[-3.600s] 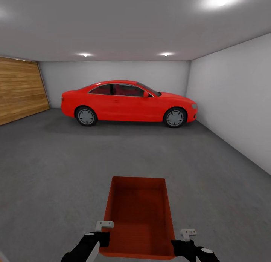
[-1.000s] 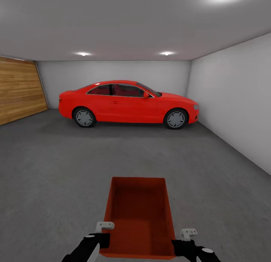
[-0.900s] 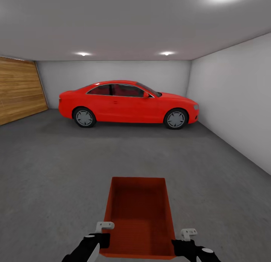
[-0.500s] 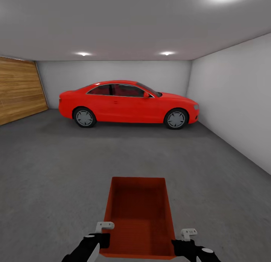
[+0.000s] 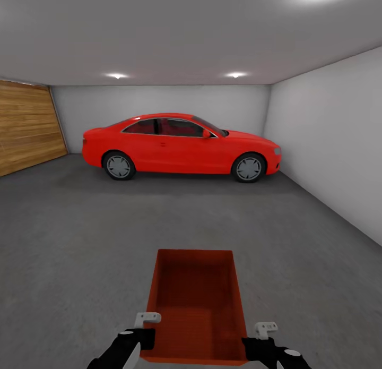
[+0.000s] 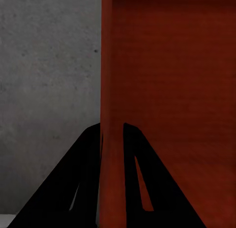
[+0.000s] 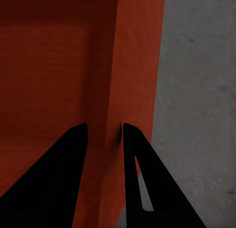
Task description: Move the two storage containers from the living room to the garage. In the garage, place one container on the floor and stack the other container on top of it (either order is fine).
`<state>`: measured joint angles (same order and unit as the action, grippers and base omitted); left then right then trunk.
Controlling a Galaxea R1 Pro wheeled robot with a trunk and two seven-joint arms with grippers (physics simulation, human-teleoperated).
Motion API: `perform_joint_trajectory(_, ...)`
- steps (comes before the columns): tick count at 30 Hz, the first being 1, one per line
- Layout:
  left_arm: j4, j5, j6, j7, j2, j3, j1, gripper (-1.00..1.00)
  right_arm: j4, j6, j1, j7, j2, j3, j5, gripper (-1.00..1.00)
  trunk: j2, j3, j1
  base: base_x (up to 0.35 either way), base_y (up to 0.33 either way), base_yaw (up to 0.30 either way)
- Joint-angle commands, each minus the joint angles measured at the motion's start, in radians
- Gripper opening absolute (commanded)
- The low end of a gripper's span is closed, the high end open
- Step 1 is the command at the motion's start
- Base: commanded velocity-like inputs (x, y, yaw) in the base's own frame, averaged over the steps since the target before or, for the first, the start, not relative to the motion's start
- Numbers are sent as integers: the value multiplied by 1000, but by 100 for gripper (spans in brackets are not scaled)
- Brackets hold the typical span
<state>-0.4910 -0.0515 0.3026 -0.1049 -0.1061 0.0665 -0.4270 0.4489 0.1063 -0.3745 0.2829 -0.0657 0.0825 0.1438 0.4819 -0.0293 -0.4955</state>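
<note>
Garage floor (image 5: pixel 79 252) stretches ahead of you to the red car (image 5: pixel 180 144). You hold the storage container (image 5: pixel 197 300) low between both arms, your left gripper (image 6: pixel 112 139) clamped on its left wall and your right gripper (image 7: pixel 104 134) clamped on its right wall.

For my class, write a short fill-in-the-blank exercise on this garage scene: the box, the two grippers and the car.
1. The left gripper and the right gripper each clamp a side ____ of the orange-red box.
2. Inside, the box is ____.
3. The car parked by the back wall is ____ in colour.
4. The wood-panelled door is on the robot's ____ side.

Missing words: wall; empty; red; left
</note>
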Motion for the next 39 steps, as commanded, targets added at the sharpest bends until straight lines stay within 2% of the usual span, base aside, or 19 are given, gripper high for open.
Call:
perform_joint_trajectory(1,-4,7,-69,-12,-10,-2,-1,-100,-1,6,0,-2,26,6,1,-100,2,-2,-1,1,0,0)
perform_joint_trajectory(12,-4,7,-68,-12,-9,-2,-1,-100,-1,6,0,-2,26,6,0,-100,2,-2,-1,104,0,0)
perform_joint_trajectory(39,-4,7,-68,-12,-9,-2,-1,-100,-1,6,0,-2,26,6,0,-100,2,-2,-1,3,-12,0)
